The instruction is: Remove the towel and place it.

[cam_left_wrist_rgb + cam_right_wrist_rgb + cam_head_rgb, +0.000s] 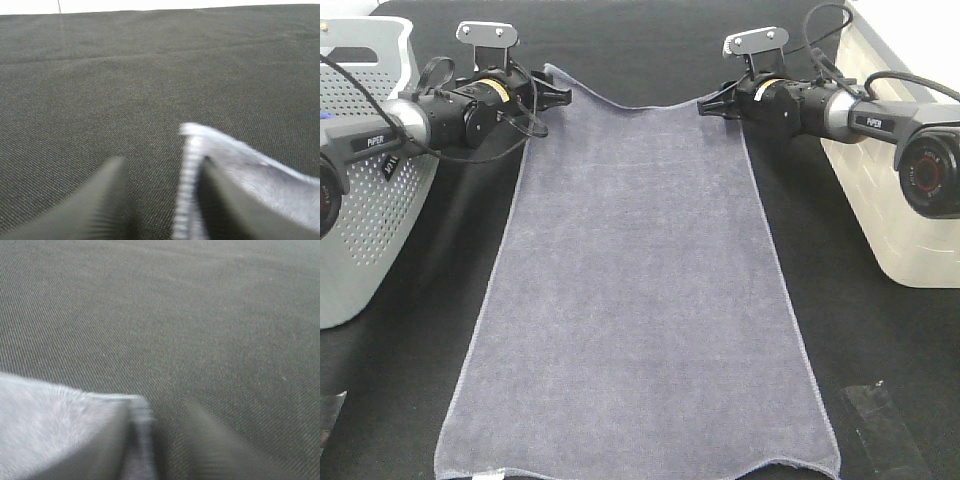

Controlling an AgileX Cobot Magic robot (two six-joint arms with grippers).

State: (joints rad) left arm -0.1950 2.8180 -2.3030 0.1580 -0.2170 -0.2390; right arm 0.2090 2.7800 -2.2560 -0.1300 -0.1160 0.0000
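The grey-lavender towel (635,290) lies spread flat on the black table (640,40), its long side running from far to near. My left gripper (560,96) is at its far left corner and my right gripper (710,105) is at its far right corner. In the left wrist view the gripper (160,200) is open, and the towel's hemmed corner (240,165) lies against one finger (225,210). In the right wrist view the gripper (165,450) is open too, with the towel's corner (45,425) against one finger (112,450). Both corners sit slightly raised.
A grey perforated basket (360,170) stands at the left edge, close behind my left arm. A white bin (885,190) stands at the right, beside my right arm. A dark flat object (880,425) lies at the near right.
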